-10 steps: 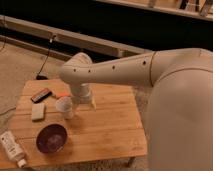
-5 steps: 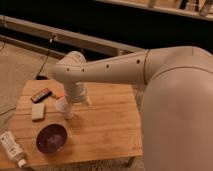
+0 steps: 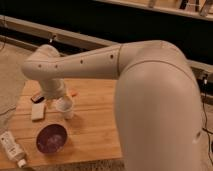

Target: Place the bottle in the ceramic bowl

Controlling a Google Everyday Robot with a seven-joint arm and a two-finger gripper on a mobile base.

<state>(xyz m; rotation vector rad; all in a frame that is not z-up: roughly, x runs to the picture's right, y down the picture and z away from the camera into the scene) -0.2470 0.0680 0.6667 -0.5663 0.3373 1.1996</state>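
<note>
The bottle is a slim white squeeze tube lying at the front left corner of the wooden table, cap toward the front edge. The ceramic bowl is dark purple, round and shallow, and sits just right of the bottle with nothing in it. My arm reaches leftward over the back of the table. My gripper hangs below the wrist, high above the table and just left of a short white cup, well behind the bowl and the bottle. The wrist hides most of it.
A cream rectangular block lies left of the cup, with a small dark object behind it. A small orange item lies behind the cup. My large arm housing covers the table's right side. The floor lies beyond the table's left edge.
My arm has swung left and stretched out farther, and the wrist now sits nearer the table's left side. The bottle, the bowl and the cup have not moved.
</note>
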